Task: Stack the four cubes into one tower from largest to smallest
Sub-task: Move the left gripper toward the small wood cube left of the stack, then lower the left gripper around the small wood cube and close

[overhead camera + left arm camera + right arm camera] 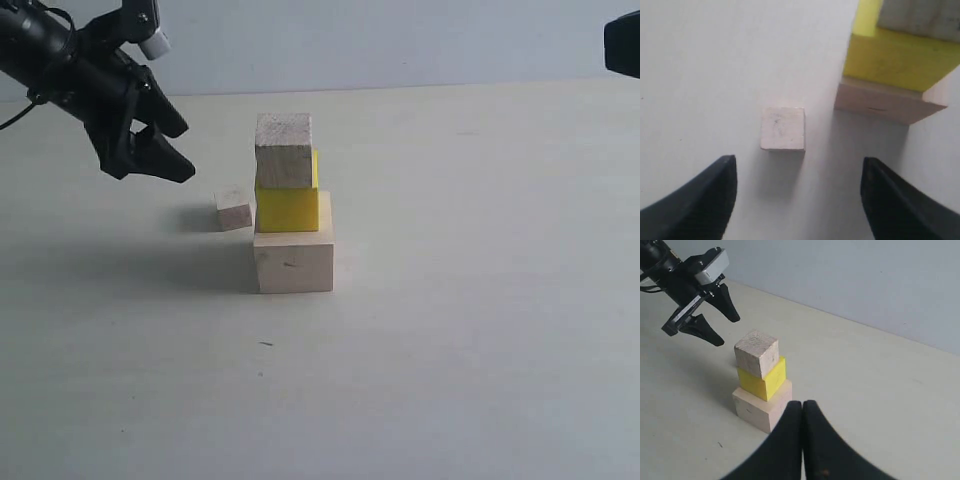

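A column of three cubes stands on the pale worktop [450, 350] at the middle of the exterior frame. The large wood cube [293, 262] is at the bottom, the yellow cube [287, 208] rests on it, and a small wood cube [284, 150] sits on top, its edges not flush with the yellow one. The smallest wood cube [234, 211] lies on the worktop just left of the column, apart from it. The left tool [183, 150] hangs in the upper left of that frame, above and to the left of the smallest cube, spread wide and holding nothing. In the left wrist view that cube lies mid-frame between the two dark fingers [700, 200], touching neither. The right tool [802, 405] is pressed shut and empty at the lower centre of its wrist view, clear of the column.
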You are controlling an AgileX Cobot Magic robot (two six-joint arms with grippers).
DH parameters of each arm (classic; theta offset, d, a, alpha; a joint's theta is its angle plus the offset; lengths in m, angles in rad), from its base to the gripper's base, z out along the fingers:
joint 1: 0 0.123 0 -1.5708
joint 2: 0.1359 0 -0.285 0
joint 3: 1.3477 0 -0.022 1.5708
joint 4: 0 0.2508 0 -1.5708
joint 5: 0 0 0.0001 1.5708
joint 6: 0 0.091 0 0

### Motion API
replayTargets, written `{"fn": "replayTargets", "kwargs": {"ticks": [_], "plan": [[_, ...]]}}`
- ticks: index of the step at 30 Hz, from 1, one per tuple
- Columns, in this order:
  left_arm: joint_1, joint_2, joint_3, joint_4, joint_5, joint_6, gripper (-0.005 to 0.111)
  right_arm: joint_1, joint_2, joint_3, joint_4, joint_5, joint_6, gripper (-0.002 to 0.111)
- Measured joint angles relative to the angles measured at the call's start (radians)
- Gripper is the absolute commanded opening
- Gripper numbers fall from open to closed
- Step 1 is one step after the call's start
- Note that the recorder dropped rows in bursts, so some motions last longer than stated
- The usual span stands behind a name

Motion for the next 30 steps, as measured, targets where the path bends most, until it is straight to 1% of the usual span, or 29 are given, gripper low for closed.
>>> {"fn": "replayTargets", "kwargs": {"ticks": [4,13,18,24,30], "plan": [[0.000,0.028,0.000,-0.021,-0.041,0.022,0.068,0.000,0.000,0.000,0.000,0.000,0.000,0.000],[0.000,0.102,0.000,-0.106,-0.084,0.161,0.068,0.000,0.000,0.000,0.000,0.000,0.000,0.000],[0.000,0.136,-0.001,-0.134,-0.105,0.185,0.068,0.000,0.000,0.000,0.000,0.000,0.000,0.000],[0.000,0.173,-0.001,-0.203,-0.109,0.218,0.068,0.000,0.000,0.000,0.000,0.000,0.000,0.000],[0.000,0.209,-0.001,-0.217,-0.121,0.227,0.068,0.000,0.000,0.000,0.000,0.000,0.002,0.000]]}}
